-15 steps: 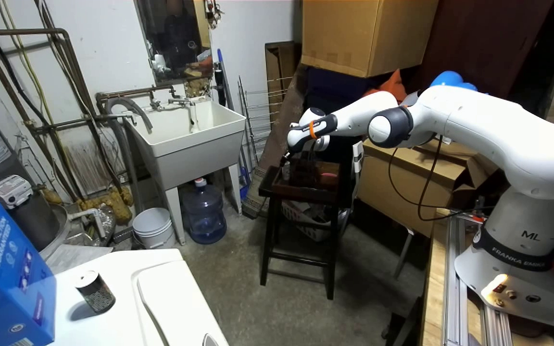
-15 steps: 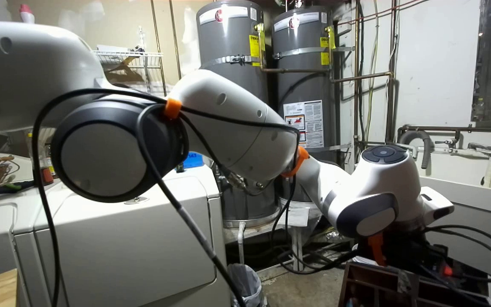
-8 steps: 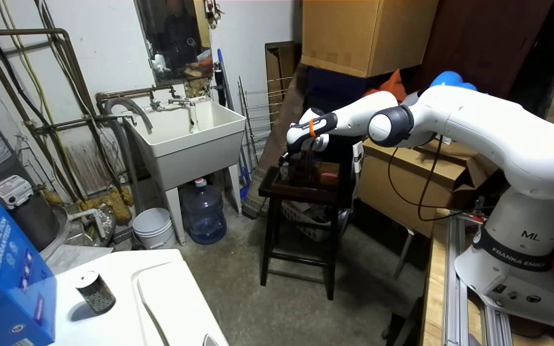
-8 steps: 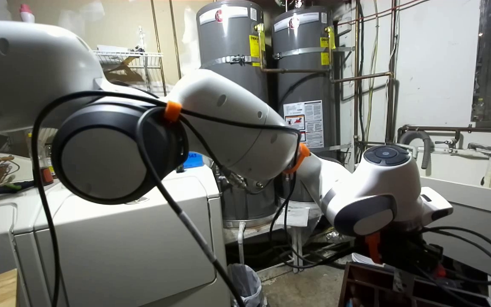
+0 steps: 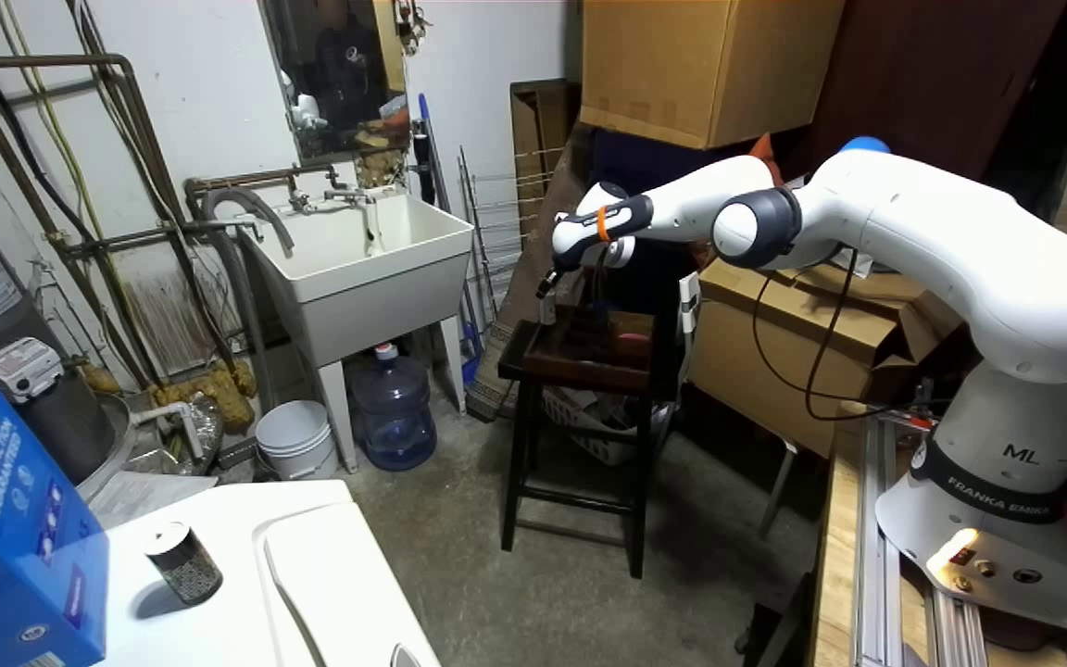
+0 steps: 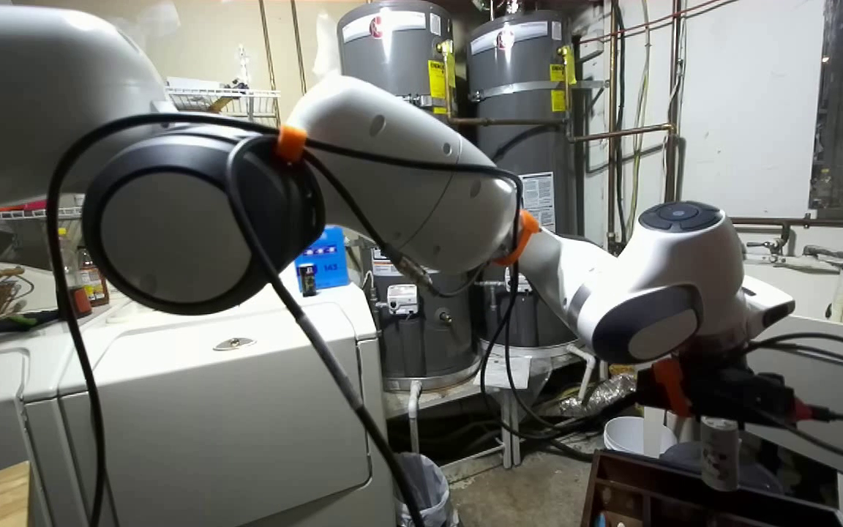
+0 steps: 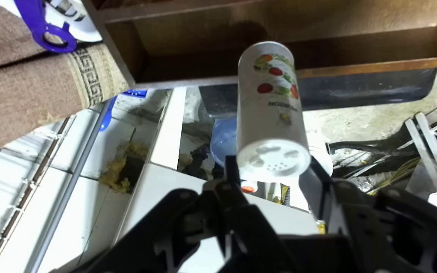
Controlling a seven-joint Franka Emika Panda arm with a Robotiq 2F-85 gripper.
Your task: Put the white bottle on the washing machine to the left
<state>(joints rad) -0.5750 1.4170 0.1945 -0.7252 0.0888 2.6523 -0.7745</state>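
The white bottle [image 7: 268, 98] is a white cylinder with a printed vegetable picture and a white cap with holes. My gripper [image 7: 271, 167] is shut on its cap end, one dark finger on each side. In the exterior views the gripper [image 5: 548, 283] [image 6: 740, 402] holds the bottle [image 5: 547, 309] [image 6: 720, 455] roughly upright over the edge of a dark wooden tray, its lower end near the tray rim. The washing machine [image 5: 339, 565] [image 6: 224, 395] is white with a glossy top and stands well away from the gripper.
The compartmented dark tray [image 5: 580, 369] [image 7: 188, 81] sits on a black stool [image 5: 580, 500]. A blue box [image 5: 24, 547] and a short dark can [image 5: 186, 565] stand on the washing machine. A utility sink [image 5: 376, 278] and blue water jug [image 5: 393, 408] are near the stool.
The gripper and arm have risen, and the bottle has come up with them from the tray. In an exterior view the bottle shows clearly below the gripper now; earlier it was mostly hidden.
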